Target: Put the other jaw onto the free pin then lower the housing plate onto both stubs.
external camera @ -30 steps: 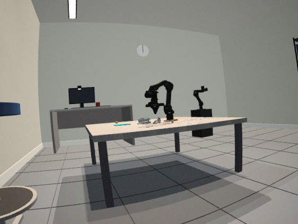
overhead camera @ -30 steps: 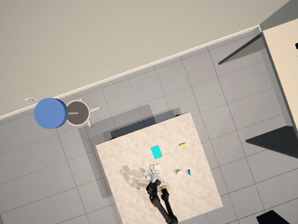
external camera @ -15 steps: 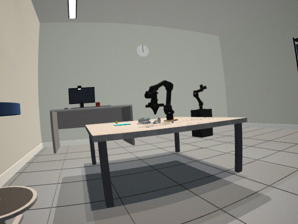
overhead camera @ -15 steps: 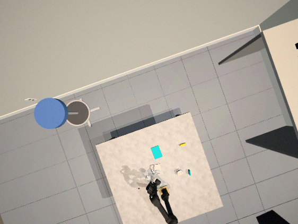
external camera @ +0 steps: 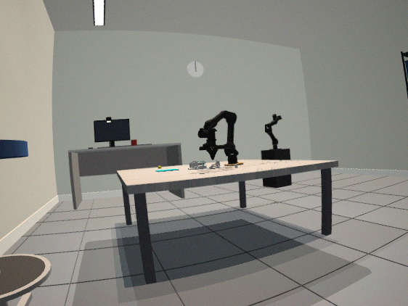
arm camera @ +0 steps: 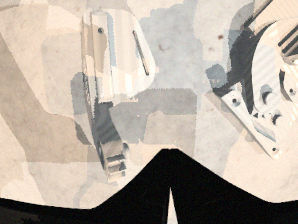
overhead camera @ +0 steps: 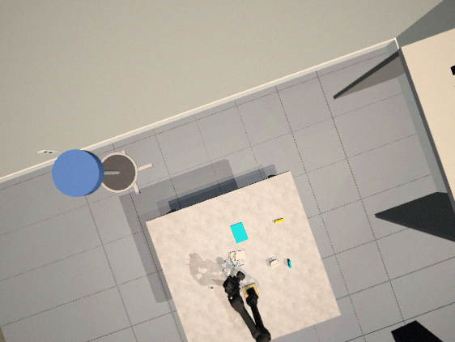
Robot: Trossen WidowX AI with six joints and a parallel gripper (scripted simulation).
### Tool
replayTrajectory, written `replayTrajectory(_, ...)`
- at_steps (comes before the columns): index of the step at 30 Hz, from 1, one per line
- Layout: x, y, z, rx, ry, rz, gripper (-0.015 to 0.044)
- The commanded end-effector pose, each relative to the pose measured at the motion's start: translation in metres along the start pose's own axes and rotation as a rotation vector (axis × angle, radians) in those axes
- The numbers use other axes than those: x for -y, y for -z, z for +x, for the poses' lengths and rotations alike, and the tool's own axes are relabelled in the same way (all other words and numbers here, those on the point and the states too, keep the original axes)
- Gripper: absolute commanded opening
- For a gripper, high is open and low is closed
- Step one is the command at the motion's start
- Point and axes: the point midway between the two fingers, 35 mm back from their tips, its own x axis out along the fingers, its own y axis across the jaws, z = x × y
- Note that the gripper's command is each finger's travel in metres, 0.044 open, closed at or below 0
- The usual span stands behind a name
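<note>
The job was at the placing of the 2nd jaw: a loose toothed piece (arm camera: 125, 65), probably that jaw, lay to the left of the base assembly (overhead camera: 238, 256) (external camera: 197, 165) (arm camera: 265, 75) in the wrist view, well apart from it, so the gear mesh was not made. Round studs showed on the assembly, but which was the free pin could not be told, nor which part was the housing plate. Another pale part (overhead camera: 274, 262) lay to the right of the assembly in the top view, a cyan sheet (overhead camera: 239, 232) (external camera: 167, 170) just above it.

The gripper (overhead camera: 231, 284) (external camera: 213, 158) (arm camera: 169, 156) hung above the table, below the assembly in the top view, its tips closed together with nothing between them. The next move called for opening the fingers, lining them up across the loose piece and gripping it firmly before carrying it to the assembly. Closing off-centre could have twisted it and spoiled the later fit on the pin.
</note>
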Motion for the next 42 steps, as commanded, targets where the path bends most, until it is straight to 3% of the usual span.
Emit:
replayTrajectory(1, -0.001, 0.001, 0.008, -0.004, -0.006, -0.006, 0.0000)
replayTrajectory(16, -0.001, 0.003, 0.030, -0.004, -0.006, -0.006, 0.0000)
replayTrajectory(42, -0.037, 0.002, 0.031, -0.005, -0.009, -0.006, 0.0000)
